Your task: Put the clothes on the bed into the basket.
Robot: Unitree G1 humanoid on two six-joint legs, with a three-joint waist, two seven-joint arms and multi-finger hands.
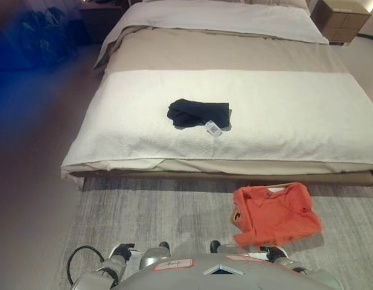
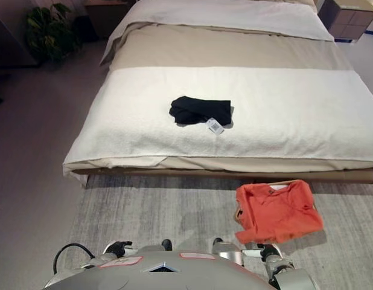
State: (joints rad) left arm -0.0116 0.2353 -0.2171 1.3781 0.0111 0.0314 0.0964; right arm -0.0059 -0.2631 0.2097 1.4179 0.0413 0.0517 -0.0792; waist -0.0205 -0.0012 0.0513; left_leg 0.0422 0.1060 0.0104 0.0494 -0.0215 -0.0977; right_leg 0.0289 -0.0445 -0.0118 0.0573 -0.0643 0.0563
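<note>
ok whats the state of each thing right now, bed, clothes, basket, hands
black garment: folded, lying on the bed's white cover, tag showing at its right end
orange shirt: draped over the basket, covering most of it
basket: on the rug at the foot of the bed, only its left edge showing
bed: made
left hand: low by the body, holds nothing, fingers unclear
right hand: low by the body, holds nothing, fingers unclear

White bedcover is lying bare on all sides of the folded black garment (image 1: 198,113) on the bed (image 1: 295,115), leaving it reachable from above and from the foot edge. An orange shirt (image 1: 277,212) is covering the basket (image 1: 236,216) on the rug (image 1: 150,211), blocking its opening.
</note>
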